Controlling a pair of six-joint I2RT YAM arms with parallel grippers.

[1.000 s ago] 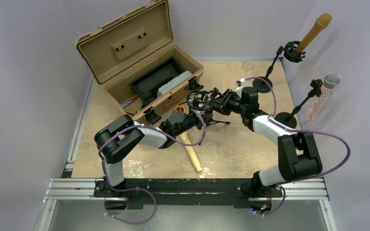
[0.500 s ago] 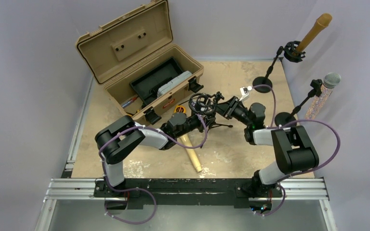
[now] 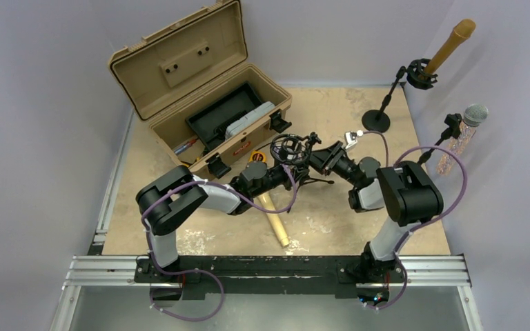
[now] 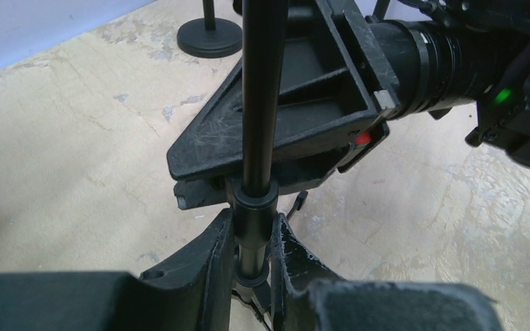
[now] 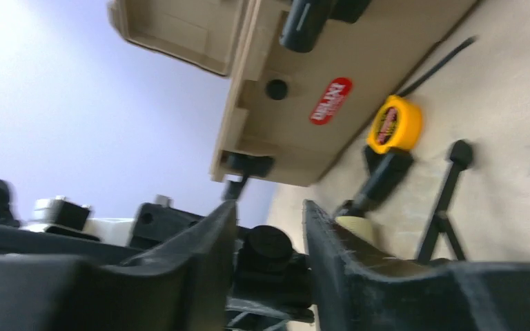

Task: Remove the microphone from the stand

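Right arm has folded its elbow inward since a second ago and now stands over the round base of the nearer right-hand stand, while the farther round base (image 3: 376, 121) has come fully into sight. Item, left gripper (image 4: 252, 227): fingers pressed together on the black pole of the stand (image 4: 257, 103), low down, just above its tripod legs, near the middle of the table (image 3: 331, 221). Item, right gripper (image 5: 269, 214): reaching in from the right, just behind the same pole and above the left gripper's hold; fingers stand apart with a black knob in the gap, and whether they press on it cannot be told from the blurred wrist view. Item, shock mount (image 3: 288, 147): black ring at the head of the held stand. Item, microphone (image 3: 276, 222): cream-coloured, seemingly the task's own, lying flat on the table under the left forearm, apart from the mount. Item, toolbox (image 3: 179, 62): tan, lid raised, at the rear left. Item, tape measure (image 5: 395, 124): yellow, on the table just before the toolbox. Item, tan microphone (image 3: 452, 47): held in the farther right-hand stand. Item, sparkly microphone (image 3: 475, 114): silver-headed, held in the nearer right-hand stand.
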